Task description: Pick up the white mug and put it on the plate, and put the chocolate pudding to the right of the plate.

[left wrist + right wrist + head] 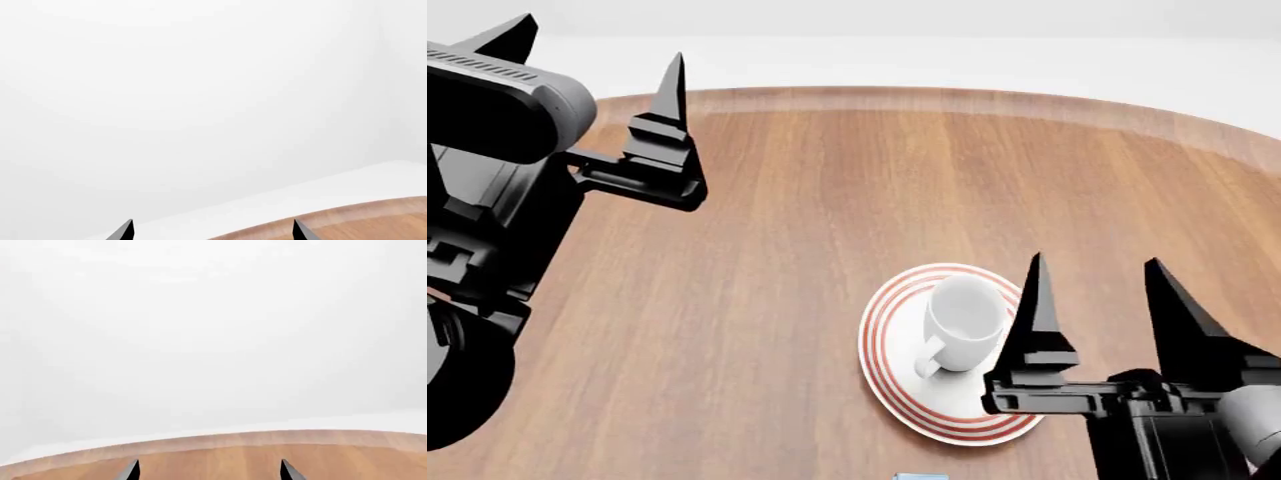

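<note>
The white mug [965,320] stands on the plate [888,385], a white plate with red rings, its handle toward the front left. My right gripper [1098,300] is open and empty just right of the mug, one finger over the plate's right side. In the right wrist view [209,471] its tips stand wide apart over bare wood. My left gripper [594,50] is open and empty, raised at the far left. In the left wrist view [212,231] it is near the table's edge. Of the chocolate pudding only a light-blue sliver [921,476] shows at the bottom edge.
The round wooden table [827,180] has a curved far edge against a white floor and wall. That edge shows in the left wrist view [373,220] and the right wrist view [213,440]. No other objects show on the wood.
</note>
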You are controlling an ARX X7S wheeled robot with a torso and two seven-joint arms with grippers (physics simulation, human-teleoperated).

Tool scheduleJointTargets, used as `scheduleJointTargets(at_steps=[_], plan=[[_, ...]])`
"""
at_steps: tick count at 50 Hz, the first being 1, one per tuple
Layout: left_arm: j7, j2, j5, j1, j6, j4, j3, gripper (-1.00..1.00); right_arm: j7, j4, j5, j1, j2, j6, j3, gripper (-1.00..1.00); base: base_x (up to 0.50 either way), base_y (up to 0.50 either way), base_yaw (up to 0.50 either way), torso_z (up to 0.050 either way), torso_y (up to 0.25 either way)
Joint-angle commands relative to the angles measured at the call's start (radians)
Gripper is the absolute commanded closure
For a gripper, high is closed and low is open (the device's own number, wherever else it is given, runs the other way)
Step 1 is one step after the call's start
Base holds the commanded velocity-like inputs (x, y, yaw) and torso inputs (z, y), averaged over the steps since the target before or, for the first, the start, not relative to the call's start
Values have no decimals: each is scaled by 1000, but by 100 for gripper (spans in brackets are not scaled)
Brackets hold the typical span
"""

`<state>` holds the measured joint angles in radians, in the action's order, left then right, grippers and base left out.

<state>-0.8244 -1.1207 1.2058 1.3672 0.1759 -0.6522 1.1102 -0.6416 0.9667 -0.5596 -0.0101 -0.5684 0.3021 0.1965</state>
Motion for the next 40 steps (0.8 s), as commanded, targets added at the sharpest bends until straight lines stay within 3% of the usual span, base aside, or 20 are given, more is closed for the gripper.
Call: scheduleJointTargets(at_steps=[1, 7, 12, 16, 19, 24, 31, 40], plan=[[23, 16, -14, 8, 22, -6, -22, -100, -468, 80, -208, 260, -371, -43, 493, -100, 0, 0, 0, 0, 0], [28, 22, -14, 1, 17, 0, -20, -100, -654, 80, -323, 575, -482, -156, 911, -100, 0, 0, 0, 0, 0], [30, 21, -12, 1, 18, -4, -22, -100, -782, 80, -389, 952, -498, -310, 1376, -100, 0, 0, 0, 0, 0], [32, 15, -5, 5, 21, -5, -25, -100, -927, 80, -353, 1344, -428, -500, 1879, -100, 0, 0, 0, 0, 0], [34, 16, -16, -2, 22, -6, -20, -100, -928, 80, -378, 1385, -431, -537, 1937, -100, 0, 0, 0, 0, 0], [35, 17, -19, -5, 26, -3, -18, -100, -928, 80, -438, 1388, -434, -521, 1912, -100, 0, 0, 0, 0, 0], [35, 19, -21, -3, 35, -8, -17, -100, -929, 80, -516, 1526, -416, -591, 2002, -100, 0, 0, 0, 0, 0], [37, 23, -22, -12, 33, -2, -15, -100, -929, 80, -594, 1586, -352, -598, 2027, -100, 0, 0, 0, 0, 0]])
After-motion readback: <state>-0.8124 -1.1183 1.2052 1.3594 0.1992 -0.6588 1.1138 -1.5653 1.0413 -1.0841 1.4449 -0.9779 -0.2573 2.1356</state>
